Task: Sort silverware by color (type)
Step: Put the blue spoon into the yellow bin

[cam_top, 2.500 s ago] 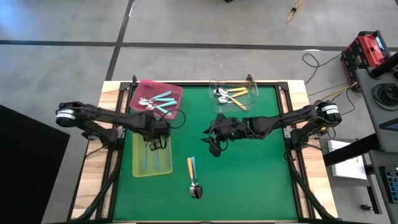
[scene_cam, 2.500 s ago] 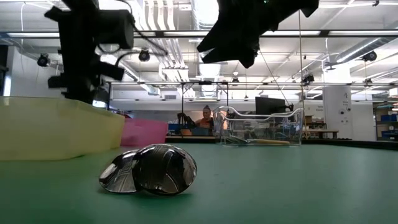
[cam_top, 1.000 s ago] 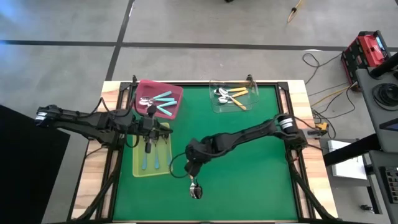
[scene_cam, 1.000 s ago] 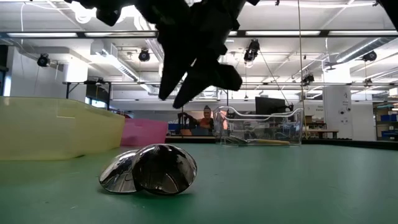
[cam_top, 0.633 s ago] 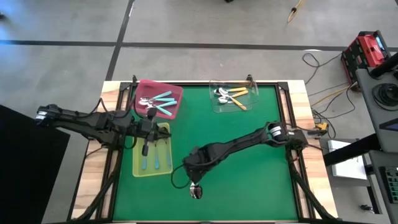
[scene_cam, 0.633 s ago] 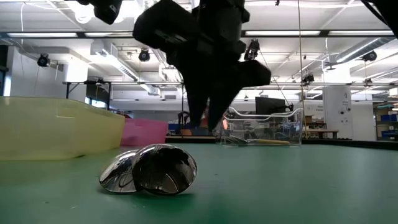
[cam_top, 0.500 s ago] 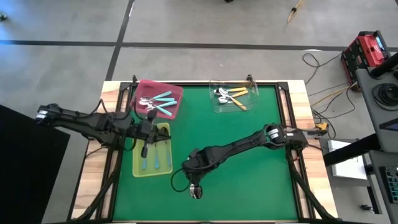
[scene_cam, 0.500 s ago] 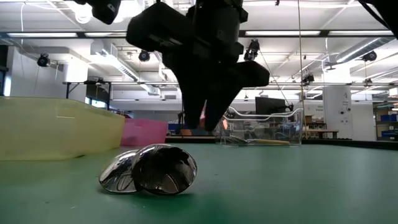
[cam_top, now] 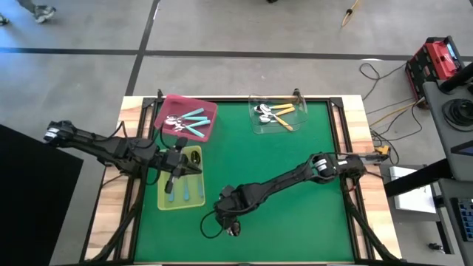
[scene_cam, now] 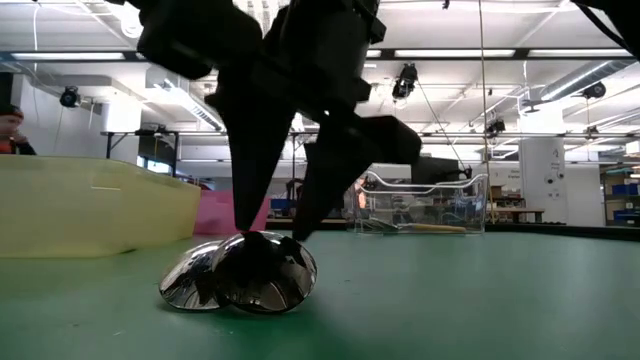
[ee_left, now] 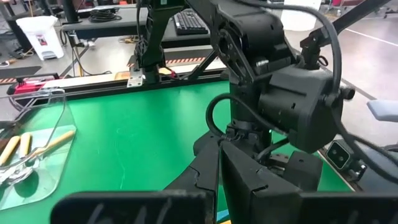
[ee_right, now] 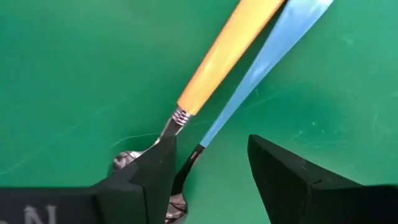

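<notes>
Two spoons lie side by side on the green mat near the table's near edge, one with an orange handle and one with a light blue handle. Their shiny bowls rest on the mat. My right gripper is open and points down over their necks, just behind the bowls. The blue spoon's neck lies between the fingers. My left gripper hangs above the yellow-green tray, which holds light blue spoons. My right gripper comes from above with its fingers across the two spoons' necks. One finger covers the orange spoon's neck, and the other stands beyond the blue spoon. Whether either finger touches a spoon I cannot tell. Both spoons lie flat on the mat.
A pink tray at the far left holds teal spoons. A clear tray at the far side holds orange spoons. The green mat is bare to the right of the right arm. A person stands beyond the table.
My right gripper has moved toward the table's near edge and come down, open, from above the handles onto the necks of the two spoons. The spoons have not moved. My left arm has stayed over the yellow-green tray.
</notes>
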Action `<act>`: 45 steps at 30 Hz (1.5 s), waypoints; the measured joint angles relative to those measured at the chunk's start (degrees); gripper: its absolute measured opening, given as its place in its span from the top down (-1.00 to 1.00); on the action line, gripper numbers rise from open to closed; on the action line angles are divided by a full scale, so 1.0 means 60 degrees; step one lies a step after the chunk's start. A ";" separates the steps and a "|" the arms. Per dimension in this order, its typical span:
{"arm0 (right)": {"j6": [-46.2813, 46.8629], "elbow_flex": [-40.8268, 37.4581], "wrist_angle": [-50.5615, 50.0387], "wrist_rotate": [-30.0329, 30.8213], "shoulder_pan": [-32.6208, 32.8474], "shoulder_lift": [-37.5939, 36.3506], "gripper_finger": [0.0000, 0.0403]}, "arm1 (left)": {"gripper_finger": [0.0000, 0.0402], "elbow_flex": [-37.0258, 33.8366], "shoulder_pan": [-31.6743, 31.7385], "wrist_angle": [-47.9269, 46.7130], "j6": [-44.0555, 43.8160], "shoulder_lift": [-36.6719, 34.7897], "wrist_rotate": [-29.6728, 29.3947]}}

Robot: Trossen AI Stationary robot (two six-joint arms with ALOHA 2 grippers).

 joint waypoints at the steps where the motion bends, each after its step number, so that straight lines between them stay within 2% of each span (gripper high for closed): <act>1: 0.0041 0.0000 -0.0017 0.0001 0.0012 0.0040 0.05 | 1.00 -0.0013 -0.0023 0.0043 -0.0017 0.0003 0.0000; 25: 0.0115 -0.0384 0.0134 0.0093 0.0001 0.0183 0.06 | 1.00 -0.0013 -0.0096 0.0051 -0.0101 0.0022 -0.0015; 29: 0.0115 -0.0459 0.0120 0.0140 -0.0024 0.0173 0.15 | 1.00 -0.0013 -0.0096 0.0053 -0.0101 0.0022 -0.0015; 38: -0.0128 -0.0481 -0.0037 0.0230 -0.0116 0.0173 0.47 | 1.00 -0.0013 -0.0098 0.0055 -0.0103 0.0022 -0.0015; 45: -0.0436 -0.0482 -0.0365 0.0342 -0.0226 0.0173 0.61 | 1.00 -0.0059 -0.0113 0.0057 -0.0174 0.0022 -0.0004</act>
